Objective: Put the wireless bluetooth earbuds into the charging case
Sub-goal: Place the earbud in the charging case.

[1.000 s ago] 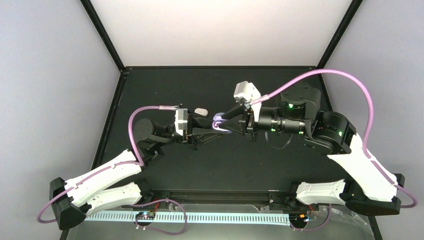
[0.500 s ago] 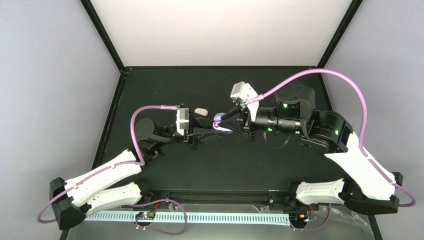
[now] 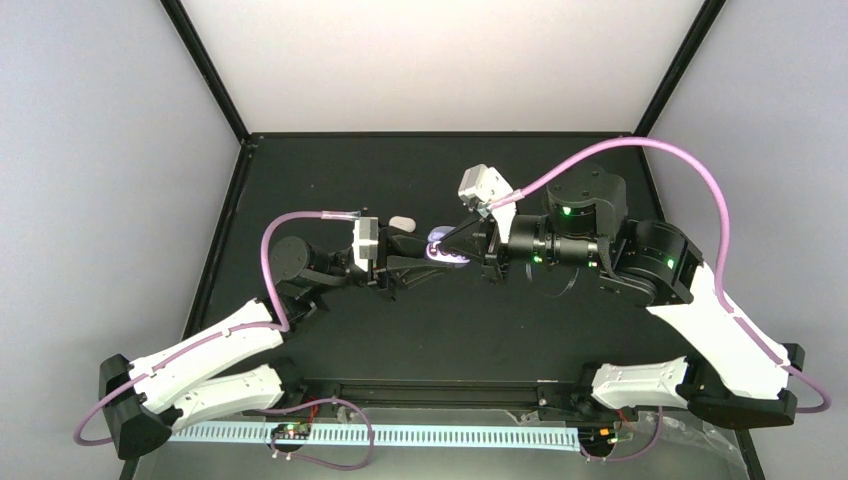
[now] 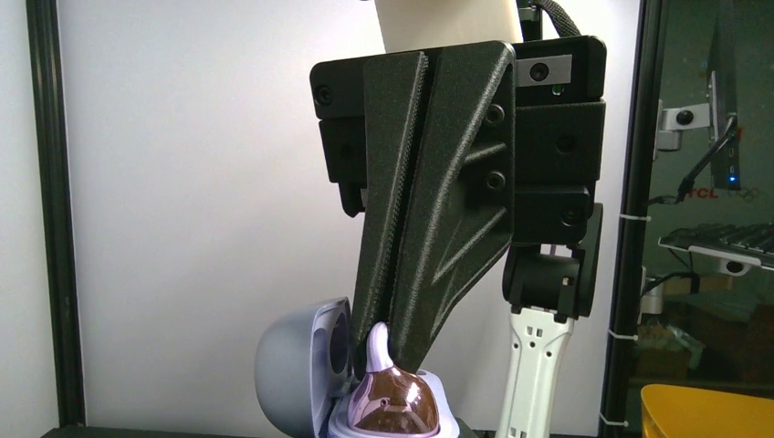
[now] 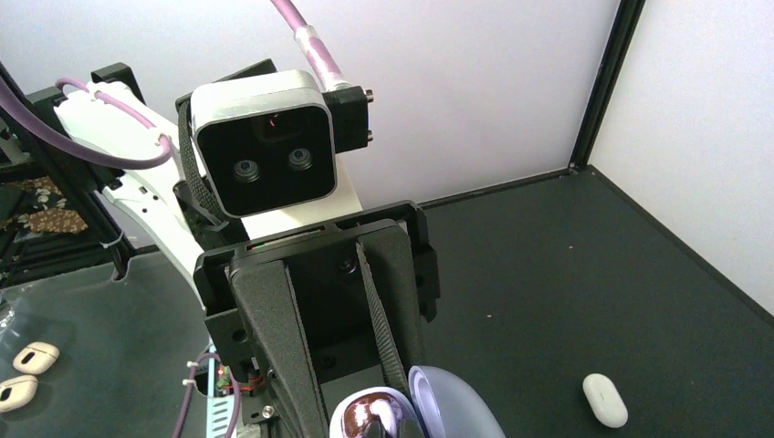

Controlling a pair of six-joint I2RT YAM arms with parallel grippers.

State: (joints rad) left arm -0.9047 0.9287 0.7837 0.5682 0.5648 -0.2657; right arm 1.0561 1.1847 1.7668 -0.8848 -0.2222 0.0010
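Charging case [image 4: 290,376] stands lid-open, clamped in the left gripper [image 3: 427,259], which I'd say steadies it. Directly above the case, the right gripper [image 4: 391,336] has its fingers pinched together on one earbud [image 4: 375,340], apparently aiming for a well. A white oval object lies on the table [image 3: 500,320] just beyond the case.

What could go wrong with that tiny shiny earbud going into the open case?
1. The right gripper pinches only the thin stem of the shiny pinkish earbud, so it might slip out and fall.
2. The open greyish-lavender clamshell charging case seems held in the air by the left gripper, so a hard push could tilt or knock it loose.
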